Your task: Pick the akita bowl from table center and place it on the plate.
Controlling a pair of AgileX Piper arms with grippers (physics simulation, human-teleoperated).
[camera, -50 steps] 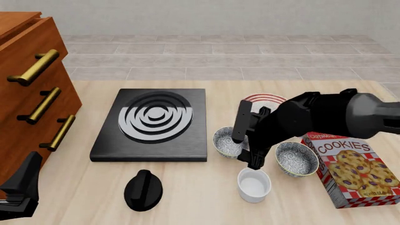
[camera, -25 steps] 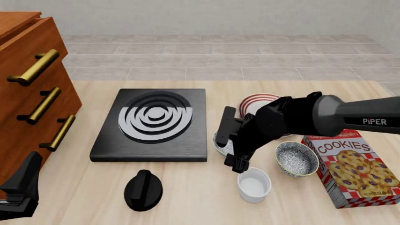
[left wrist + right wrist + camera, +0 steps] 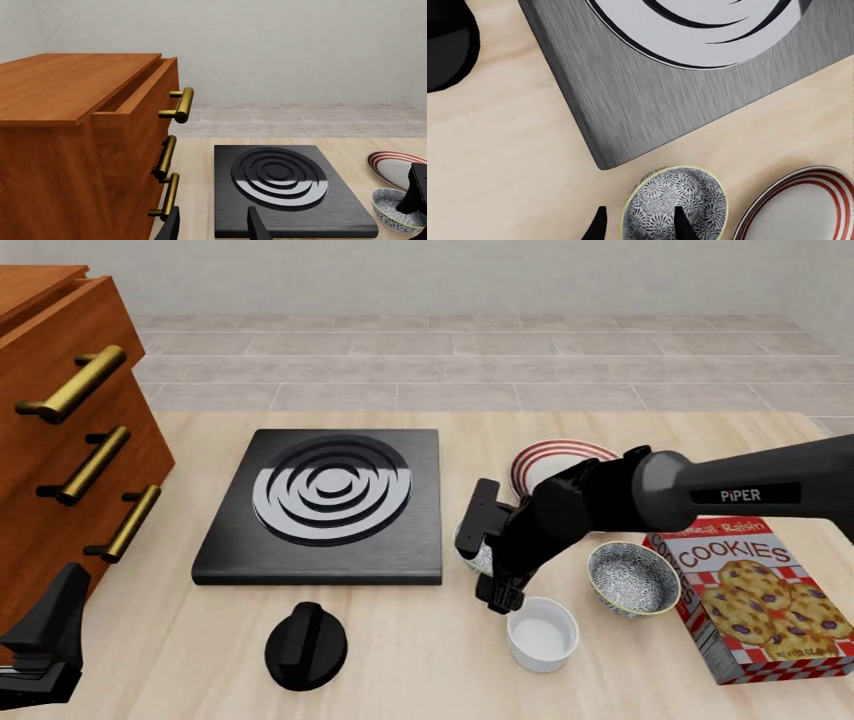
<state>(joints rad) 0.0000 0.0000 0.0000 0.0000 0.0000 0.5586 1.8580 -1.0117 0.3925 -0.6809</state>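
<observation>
The akita bowl (image 3: 684,197) stands at table centre, just to the right of the stove's front right corner; in the front view only a sliver of the akita bowl (image 3: 466,540) shows behind my right gripper (image 3: 490,548). The right gripper (image 3: 639,220) is open and low over the bowl's rim, one finger inside the bowl and one outside. The plate (image 3: 547,458), white with red stripes, lies just beyond the bowl and also appears as plate (image 3: 804,210) and plate (image 3: 392,166). My left gripper (image 3: 213,227) is open and holds nothing, low at the table's near left corner.
A look-alike bowl (image 3: 633,578) sits to the right, beside a cookies box (image 3: 754,600). A small white cup (image 3: 542,633) stands close in front of the right gripper. A black stove slab (image 3: 327,502), a black knob-like object (image 3: 307,645) and a wooden drawer cabinet (image 3: 67,440) fill the left side.
My right gripper has swung left and dropped from between the two bowls onto the central bowl, now covering most of it. The left arm has not moved.
</observation>
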